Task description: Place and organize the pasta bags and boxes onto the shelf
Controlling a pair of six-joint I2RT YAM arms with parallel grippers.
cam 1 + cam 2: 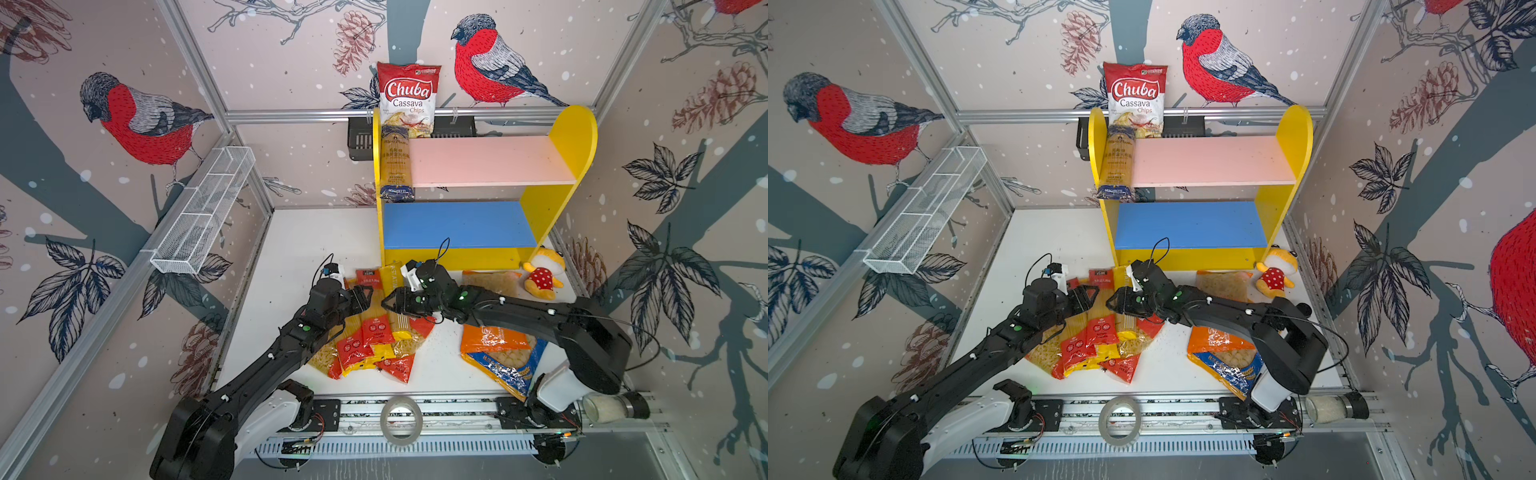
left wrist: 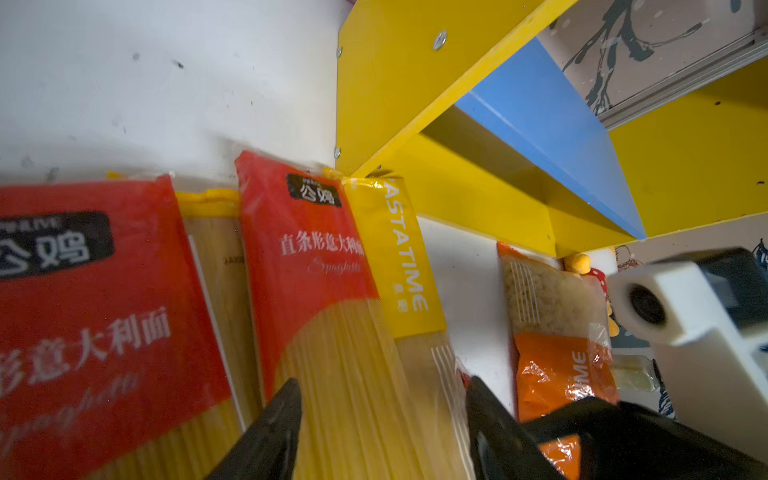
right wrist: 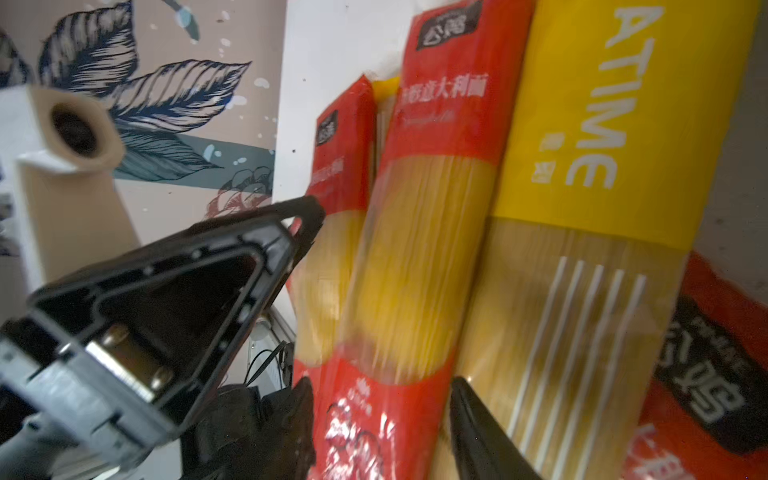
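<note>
A pile of long spaghetti packs (image 1: 374, 332) lies on the white table in front of the shelf (image 1: 577, 137). Both grippers meet over it. My left gripper (image 2: 384, 411) is open, its jaws straddling a red spaghetti pack (image 2: 307, 266) and the yellow PASTATIME pack (image 2: 399, 257). My right gripper (image 3: 380, 399) is open, its fingers close on either side of the same red pack (image 3: 440, 124), which looks blurred. A spaghetti pack with dark blue ends lies on the pink upper board at its left end. An orange bag (image 1: 490, 336) and a blue-yellow bag (image 1: 507, 365) lie under the right arm.
A Chuba chips bag (image 1: 409, 97) stands behind the shelf above a black basket (image 1: 359, 139). A plush toy (image 1: 542, 278) and the far end of the orange bag (image 1: 492, 282) lie by the shelf's right foot. A wire rack (image 1: 203, 212) hangs on the left wall. A tape roll (image 1: 401, 419) and a jar (image 1: 615, 407) sit at the front rail.
</note>
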